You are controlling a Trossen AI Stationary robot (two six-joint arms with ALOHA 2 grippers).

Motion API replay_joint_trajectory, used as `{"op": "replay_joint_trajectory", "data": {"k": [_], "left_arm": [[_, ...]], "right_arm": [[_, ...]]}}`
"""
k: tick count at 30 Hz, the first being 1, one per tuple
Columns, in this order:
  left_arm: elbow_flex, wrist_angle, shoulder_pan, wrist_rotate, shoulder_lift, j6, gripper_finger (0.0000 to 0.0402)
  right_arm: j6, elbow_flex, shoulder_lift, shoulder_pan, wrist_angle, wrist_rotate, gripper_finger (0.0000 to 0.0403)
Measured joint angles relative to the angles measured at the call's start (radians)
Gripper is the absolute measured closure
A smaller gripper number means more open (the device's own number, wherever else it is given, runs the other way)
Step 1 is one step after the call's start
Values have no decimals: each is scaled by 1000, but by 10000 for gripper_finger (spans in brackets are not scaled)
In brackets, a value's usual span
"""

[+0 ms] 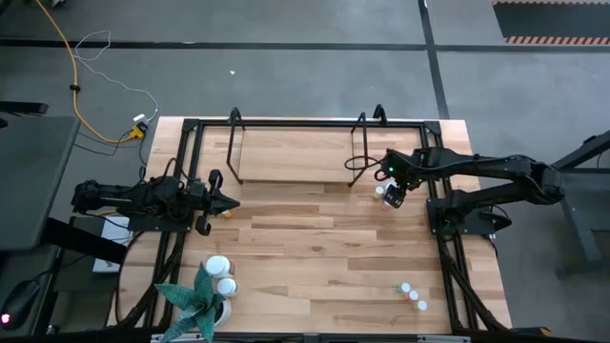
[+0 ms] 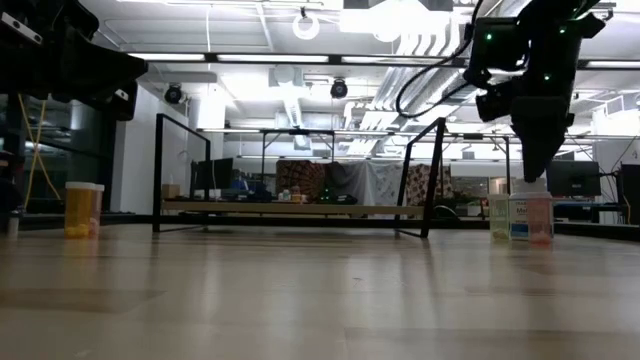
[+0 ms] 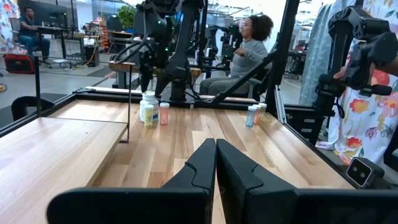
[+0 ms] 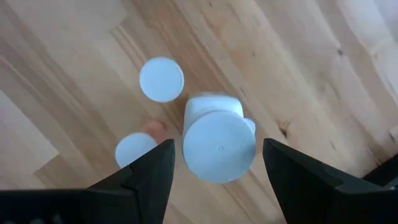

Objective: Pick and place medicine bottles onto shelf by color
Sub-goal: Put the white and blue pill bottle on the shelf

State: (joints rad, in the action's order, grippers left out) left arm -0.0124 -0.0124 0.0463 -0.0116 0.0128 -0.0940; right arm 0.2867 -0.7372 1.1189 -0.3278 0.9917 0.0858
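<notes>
White-capped bottle (image 4: 219,146) between part-open fingers of right tool (image 4: 217,171), beside shelf (image 1: 286,157); off-centre descent risks toppling neighbouring bottles (image 4: 161,79). Left tool (image 3: 216,168) shut, empty.

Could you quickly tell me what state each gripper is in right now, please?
Left gripper: closed, holding nothing.
Right gripper: open, fingers either side of a white-capped bottle, not gripping it.

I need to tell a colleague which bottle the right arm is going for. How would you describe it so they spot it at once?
Find the shelf at the table's far edge, then its right end, where three bottles cluster on the tabletop. The right end effector hangs open straight above the target bottle. It is the biggest of the three, with the widest white cap.
</notes>
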Motion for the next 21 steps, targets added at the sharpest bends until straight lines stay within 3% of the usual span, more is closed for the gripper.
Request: {"op": "replay_joint_trajectory", "data": {"k": [15,21], "left_arm": [[0,0,0,0,0,0,398],[0,0,0,0,0,0,398]], "right_arm": [[-42,0,75,0,-21,-1,172],[-45,0,48,0,0,9,224]]}}
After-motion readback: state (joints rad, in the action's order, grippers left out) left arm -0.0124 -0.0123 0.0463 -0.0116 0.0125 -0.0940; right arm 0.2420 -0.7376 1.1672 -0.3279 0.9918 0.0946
